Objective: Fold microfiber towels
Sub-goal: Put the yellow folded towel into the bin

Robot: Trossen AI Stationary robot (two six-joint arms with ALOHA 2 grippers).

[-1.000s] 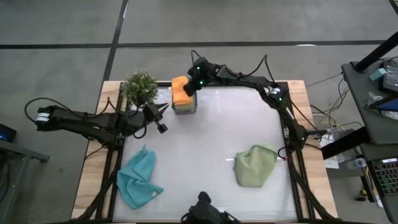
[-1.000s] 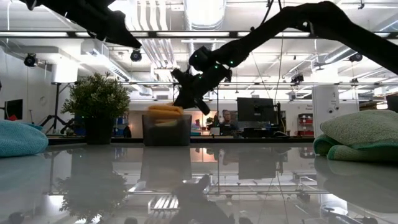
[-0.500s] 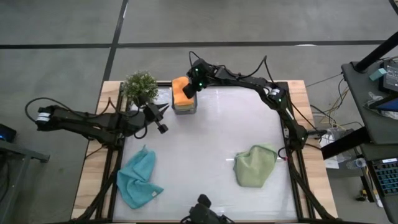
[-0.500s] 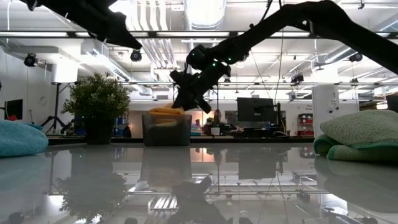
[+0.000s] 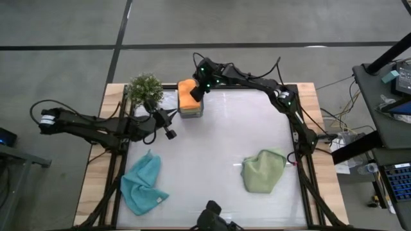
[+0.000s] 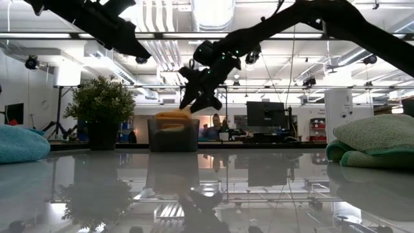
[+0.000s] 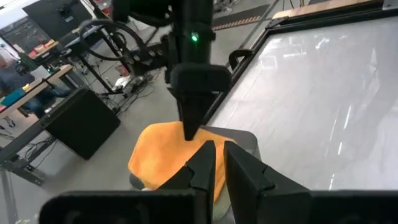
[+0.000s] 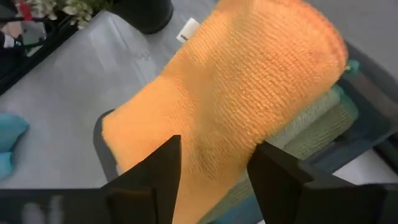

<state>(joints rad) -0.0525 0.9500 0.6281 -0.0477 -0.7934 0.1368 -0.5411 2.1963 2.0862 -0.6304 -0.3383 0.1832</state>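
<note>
R fingers (image 8: 214, 177) now apart, lifted off orange towel (image 5: 187, 94).

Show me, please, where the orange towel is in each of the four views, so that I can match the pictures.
High view: orange towel at the table's far edge, right of the potted plant.
Low view: a low orange mound on top of the dark grey box.
Left wrist view: lower centre.
Right wrist view: fills most of the picture, over green folded towels.
Shared landmark: the right gripper, open just above it.
</note>
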